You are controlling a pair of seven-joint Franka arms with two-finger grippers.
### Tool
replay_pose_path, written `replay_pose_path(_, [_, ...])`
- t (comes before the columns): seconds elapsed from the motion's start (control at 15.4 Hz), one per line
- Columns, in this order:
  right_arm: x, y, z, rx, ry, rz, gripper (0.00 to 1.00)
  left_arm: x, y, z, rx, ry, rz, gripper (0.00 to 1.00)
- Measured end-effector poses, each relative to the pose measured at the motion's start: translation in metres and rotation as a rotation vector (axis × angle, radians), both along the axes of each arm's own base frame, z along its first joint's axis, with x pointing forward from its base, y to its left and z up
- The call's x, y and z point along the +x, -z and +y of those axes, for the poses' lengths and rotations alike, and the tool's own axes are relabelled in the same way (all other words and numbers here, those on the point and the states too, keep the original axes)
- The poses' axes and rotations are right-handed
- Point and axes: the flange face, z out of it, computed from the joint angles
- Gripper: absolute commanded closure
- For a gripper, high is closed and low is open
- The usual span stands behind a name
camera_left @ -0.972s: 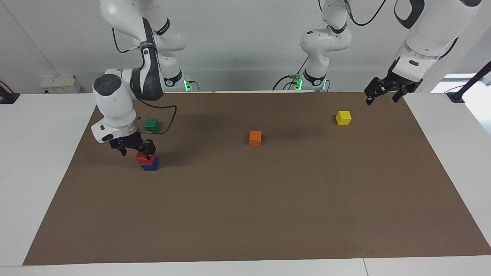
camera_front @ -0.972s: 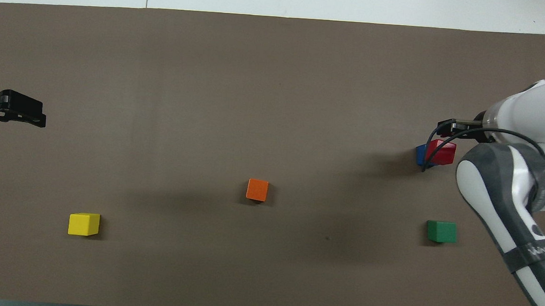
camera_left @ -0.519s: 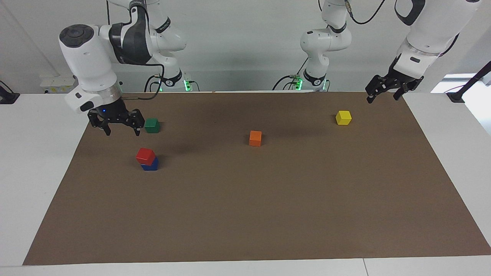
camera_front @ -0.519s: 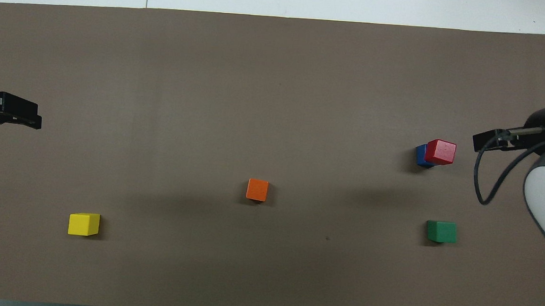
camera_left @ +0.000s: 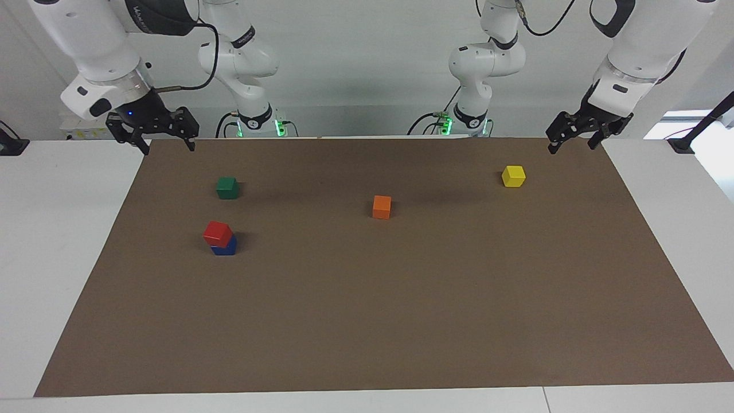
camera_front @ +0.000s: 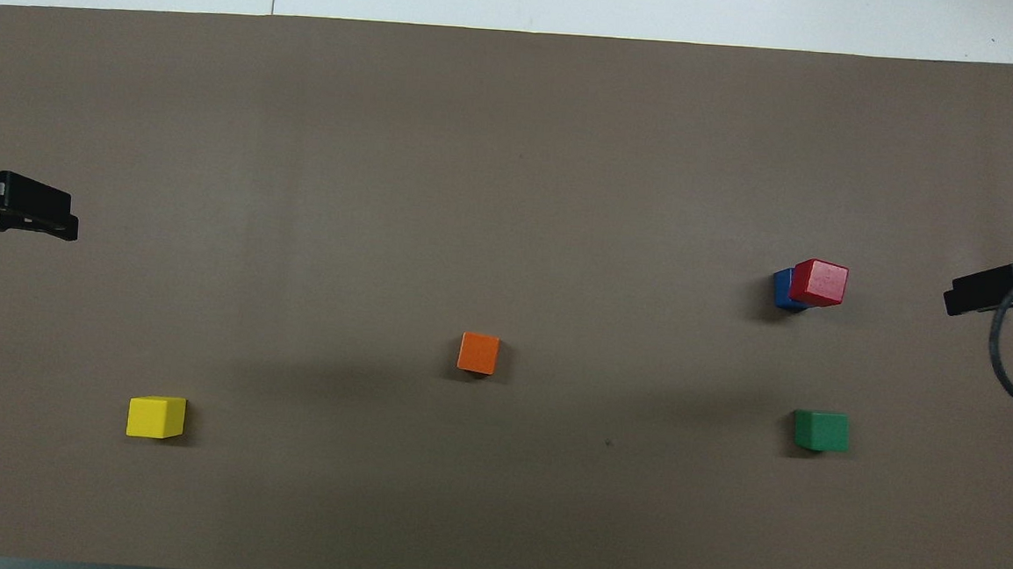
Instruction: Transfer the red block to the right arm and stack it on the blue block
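The red block (camera_left: 218,233) sits on top of the blue block (camera_left: 226,247), slightly turned and offset, toward the right arm's end of the brown mat. The stack also shows in the overhead view, red block (camera_front: 821,282) over blue block (camera_front: 781,289). My right gripper (camera_left: 167,148), with its blue light, is open and empty, raised over the mat's edge at its own end, well apart from the stack; it shows in the overhead view (camera_front: 981,296). My left gripper (camera_left: 570,147) is open and empty, waiting raised over the mat's edge at the left arm's end (camera_front: 36,213).
A green cube (camera_left: 227,187) lies nearer to the robots than the stack. An orange cube (camera_left: 382,206) lies mid-mat. A yellow cube (camera_left: 513,175) lies toward the left arm's end. The brown mat (camera_left: 367,321) covers the white table.
My right gripper has let go of the red block on the blue block, risen and drawn back to the mat's edge. The stack stays put. The left arm barely moved.
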Motion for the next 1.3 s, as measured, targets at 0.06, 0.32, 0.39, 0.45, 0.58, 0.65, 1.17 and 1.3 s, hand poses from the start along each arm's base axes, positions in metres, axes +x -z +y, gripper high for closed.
replay_pose_path(0.06, [0.002,-0.001,-0.004,0.001,0.005,-0.002,0.00,0.000,0.000,0.000,0.000,0.000,0.000,0.00])
replay_pose_path(0.32, [0.007,0.004,-0.011,0.001,0.022,0.004,0.00,0.000,0.000,0.000,0.000,0.000,0.000,0.00])
replay_pose_path(0.39, [0.007,0.004,-0.011,0.000,0.031,0.005,0.00,0.000,0.000,0.000,0.000,0.000,0.000,0.00])
replay_pose_path(0.45, [0.007,0.004,-0.010,0.000,0.036,0.004,0.00,0.000,0.000,0.000,0.000,0.000,0.000,0.00])
replay_pose_path(0.58, [0.007,0.003,-0.008,0.000,0.034,0.003,0.00,0.000,0.000,0.000,0.000,0.000,0.000,0.00])
replay_pose_path(0.65, [0.008,0.003,-0.006,-0.001,0.033,0.003,0.00,0.000,0.000,0.000,0.000,0.000,0.000,0.00])
replay_pose_path(1.17, [0.007,0.003,-0.016,0.001,0.052,0.003,0.00,0.000,0.000,0.000,0.000,0.000,0.000,0.00])
replay_pose_path(1.3, [0.007,0.003,-0.017,0.001,0.053,0.004,0.00,0.000,0.000,0.000,0.000,0.000,0.000,0.00])
